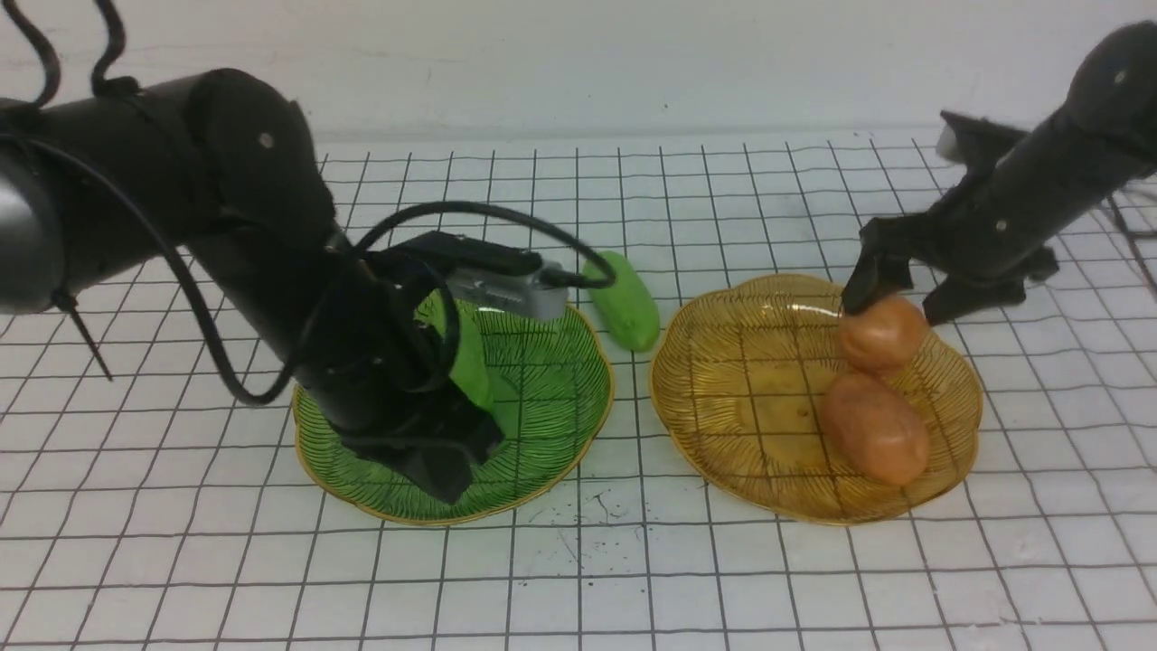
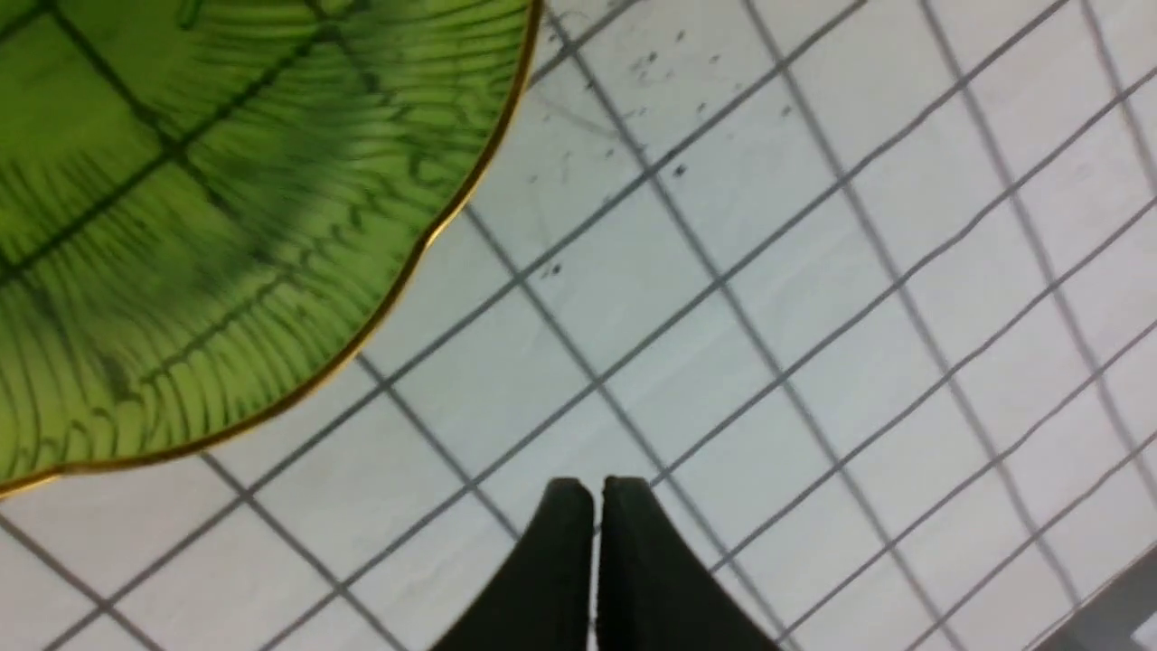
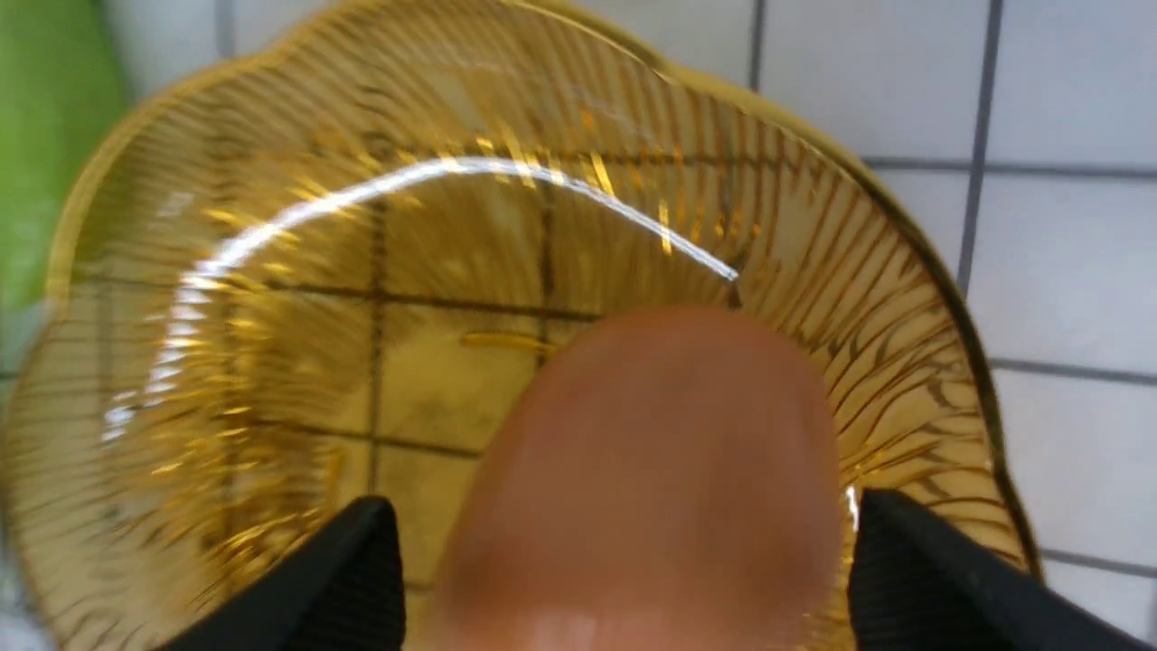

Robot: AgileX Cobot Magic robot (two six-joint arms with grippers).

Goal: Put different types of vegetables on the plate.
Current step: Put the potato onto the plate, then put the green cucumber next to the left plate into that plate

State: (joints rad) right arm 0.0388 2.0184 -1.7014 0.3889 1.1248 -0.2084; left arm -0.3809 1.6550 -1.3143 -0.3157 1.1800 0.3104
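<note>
Across the gridded worktop (image 1: 578, 561), two plates apparently sort by type: green plate (image 1: 551, 389) left, amber plate (image 1: 741, 398) right. Left arm (image 1: 226, 208) hangs over green, left jaws closed, empty. Right jaws stand open astride the far potato (image 1: 881, 334), resting on amber against the near potato (image 1: 875, 429). One cucumber (image 1: 470, 357) lies on green. The other cucumber (image 1: 624, 303) lies on the worktop between the plates, judged outstanding.

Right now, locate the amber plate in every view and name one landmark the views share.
Front view: amber plate, right of centre, on the robot's right side.
Left wrist view: not in it; only the green plate shows.
Right wrist view: it fills most of the picture, partly covered by a potato.
Shared landmark: the grid table, seen in all three.
</note>
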